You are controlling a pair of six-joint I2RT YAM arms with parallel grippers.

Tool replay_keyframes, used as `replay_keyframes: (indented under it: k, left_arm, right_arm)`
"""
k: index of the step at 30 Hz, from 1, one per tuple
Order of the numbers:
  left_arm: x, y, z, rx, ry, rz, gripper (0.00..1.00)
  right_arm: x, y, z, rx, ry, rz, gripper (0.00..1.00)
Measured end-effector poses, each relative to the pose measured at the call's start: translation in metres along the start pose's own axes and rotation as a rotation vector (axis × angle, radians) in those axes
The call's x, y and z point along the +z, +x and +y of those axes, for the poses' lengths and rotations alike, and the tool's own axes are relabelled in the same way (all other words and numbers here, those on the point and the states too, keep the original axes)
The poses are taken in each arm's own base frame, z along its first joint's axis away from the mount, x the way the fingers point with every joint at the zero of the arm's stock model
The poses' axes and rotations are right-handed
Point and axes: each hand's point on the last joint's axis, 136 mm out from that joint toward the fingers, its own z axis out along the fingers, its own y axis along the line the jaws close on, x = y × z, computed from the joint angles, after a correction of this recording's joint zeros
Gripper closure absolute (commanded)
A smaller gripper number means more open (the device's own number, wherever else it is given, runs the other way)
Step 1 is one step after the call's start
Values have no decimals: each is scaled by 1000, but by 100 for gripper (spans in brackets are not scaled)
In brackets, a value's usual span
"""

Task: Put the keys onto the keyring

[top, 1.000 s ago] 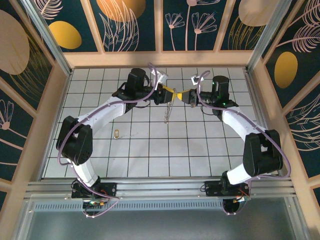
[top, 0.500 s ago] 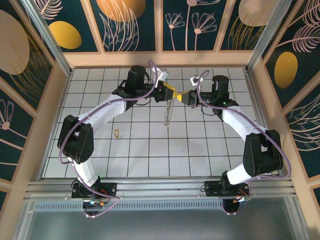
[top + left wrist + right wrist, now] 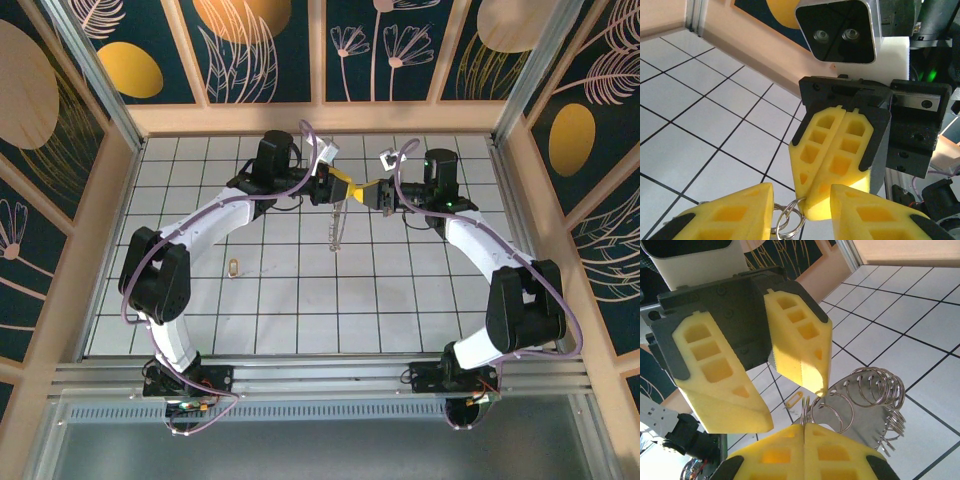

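From above, the key (image 3: 233, 267), lying near left, is too small for detail. The keyring (image 3: 338, 222)'s top is hidden where the left gripper (image 3: 346, 184) and right gripper (image 3: 367, 187) meet. The right wrist view's lower edge cuts off the right gripper's fingers (image 3: 840, 455).

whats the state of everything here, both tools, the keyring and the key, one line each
left tool, part open, yellow fingers either side of the keyring's top ring
right tool, shut, pinching that top ring
silvery metal keyring of linked rings, held up where the tools meet, the rest hanging below
small brass-gold key, lying flat on the white tiled floor, off to the left, not on the keyring
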Motion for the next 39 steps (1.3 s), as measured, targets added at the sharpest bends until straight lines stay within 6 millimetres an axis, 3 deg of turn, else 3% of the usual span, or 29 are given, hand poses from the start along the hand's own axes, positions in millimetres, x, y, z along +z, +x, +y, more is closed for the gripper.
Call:
replay_keyframes:
  k: [13,30,35,39]
  left_arm:
    - [2,8,2,-2,18,24,78]
    - [1,12,3,4,36,41,80]
    - [1,14,4,-2,37,49,88]
    - [0,16,3,-4,49,55,100]
  right_arm:
    - [0,3,0,16,2,11,100]
    - [0,1,1,12,-2,12,100]
    - [0,1,1,15,-1,13,100]
    - [0,1,0,18,8,13,100]
